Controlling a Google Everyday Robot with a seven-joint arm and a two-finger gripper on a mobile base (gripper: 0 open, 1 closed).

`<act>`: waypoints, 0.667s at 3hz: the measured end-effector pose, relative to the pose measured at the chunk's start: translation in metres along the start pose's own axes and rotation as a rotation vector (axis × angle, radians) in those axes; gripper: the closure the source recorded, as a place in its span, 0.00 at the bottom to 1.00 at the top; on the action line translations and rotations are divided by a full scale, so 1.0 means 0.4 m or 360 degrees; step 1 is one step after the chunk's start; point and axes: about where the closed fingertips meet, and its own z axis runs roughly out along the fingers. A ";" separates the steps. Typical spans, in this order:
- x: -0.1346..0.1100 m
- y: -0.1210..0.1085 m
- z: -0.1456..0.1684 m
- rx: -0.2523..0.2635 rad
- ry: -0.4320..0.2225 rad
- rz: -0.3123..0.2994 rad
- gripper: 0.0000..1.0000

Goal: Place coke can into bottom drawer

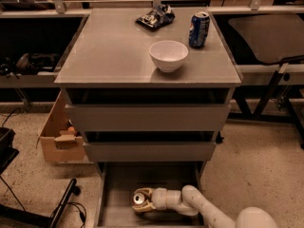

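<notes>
The bottom drawer (114, 184) is pulled open below the two upper grey drawers. The coke can (139, 198) is inside it, tilted with its silver top facing up toward the camera, low over the drawer floor. My gripper (141, 201) reaches in from the lower right on a white arm and is opening around the can. The fingers wrap the can's sides and hide most of its body.
On the cabinet top (109, 56) stand a white bowl (168, 55), a blue soda can (199, 29) and a dark snack bag (155, 17). A cardboard box (59, 137) sits on the floor left of the cabinet. Cables and a dark stand lie at lower left.
</notes>
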 end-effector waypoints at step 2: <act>0.000 0.000 0.000 0.0000 0.0000 0.0000 0.28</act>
